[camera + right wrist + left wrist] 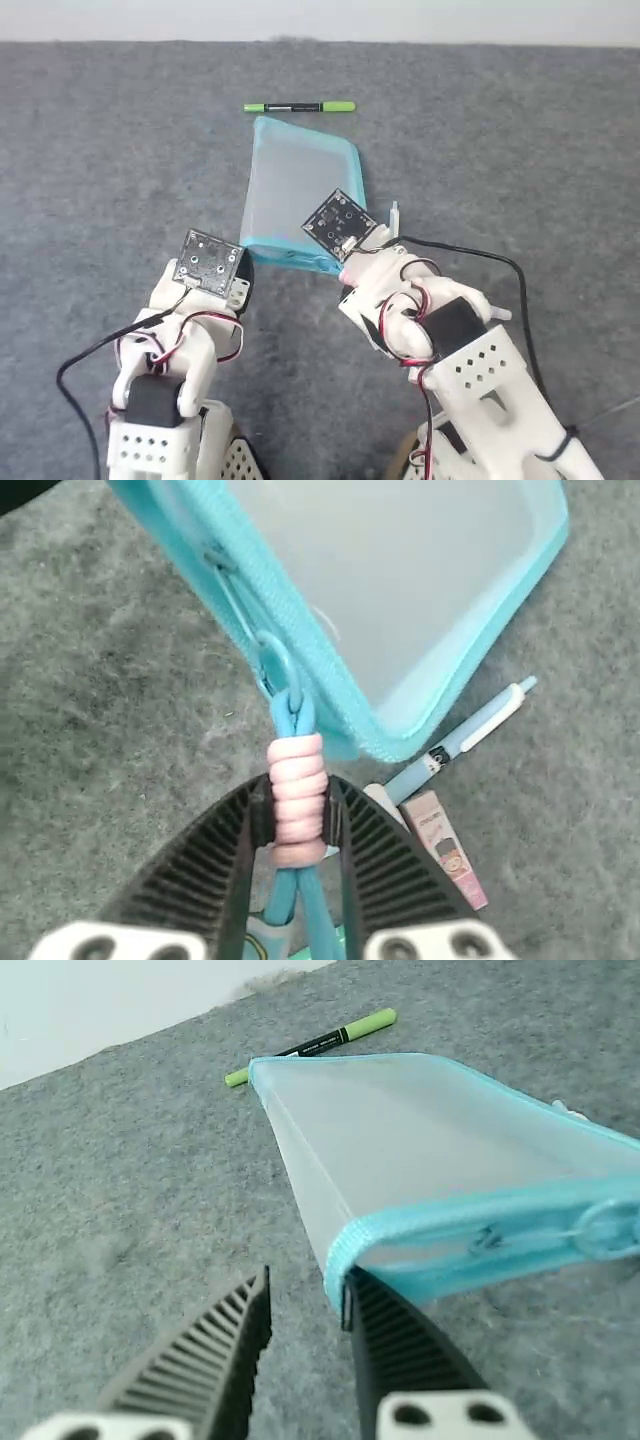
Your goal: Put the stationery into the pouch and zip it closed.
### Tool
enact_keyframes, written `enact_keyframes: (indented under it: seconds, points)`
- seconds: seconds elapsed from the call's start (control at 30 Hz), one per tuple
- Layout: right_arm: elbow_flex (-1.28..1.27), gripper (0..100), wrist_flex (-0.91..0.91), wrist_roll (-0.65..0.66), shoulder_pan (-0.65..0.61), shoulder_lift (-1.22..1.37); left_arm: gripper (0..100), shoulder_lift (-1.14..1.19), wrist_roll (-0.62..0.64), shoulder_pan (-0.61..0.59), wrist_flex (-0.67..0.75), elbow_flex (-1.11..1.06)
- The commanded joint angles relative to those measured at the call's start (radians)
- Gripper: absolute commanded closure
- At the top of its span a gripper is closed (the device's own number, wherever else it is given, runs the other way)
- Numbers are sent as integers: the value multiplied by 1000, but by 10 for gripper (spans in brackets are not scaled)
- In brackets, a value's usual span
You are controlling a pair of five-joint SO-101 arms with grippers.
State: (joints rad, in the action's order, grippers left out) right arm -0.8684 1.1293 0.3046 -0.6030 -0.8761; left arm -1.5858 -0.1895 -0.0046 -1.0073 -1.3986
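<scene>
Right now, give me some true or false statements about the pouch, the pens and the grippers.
1. The green pen lies inside the pouch. False: it lies outside, past the pouch's far edge.
2. The right gripper is shut on the zipper pull. True.
3. The left gripper is clamped on the pouch. False: it is open, beside a pouch corner.
4. A blue pen lies outside the pouch. True.
</scene>
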Motion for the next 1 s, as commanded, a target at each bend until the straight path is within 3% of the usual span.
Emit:
enact_keyframes:
  seconds: [0.0,0.97]
  points:
    - [5,991,1,-41,-15,-4,895,-15,34,-17,44,16]
    - [-64,991,-93,-52,-15,-2,895,-17,37,-11,28,-2]
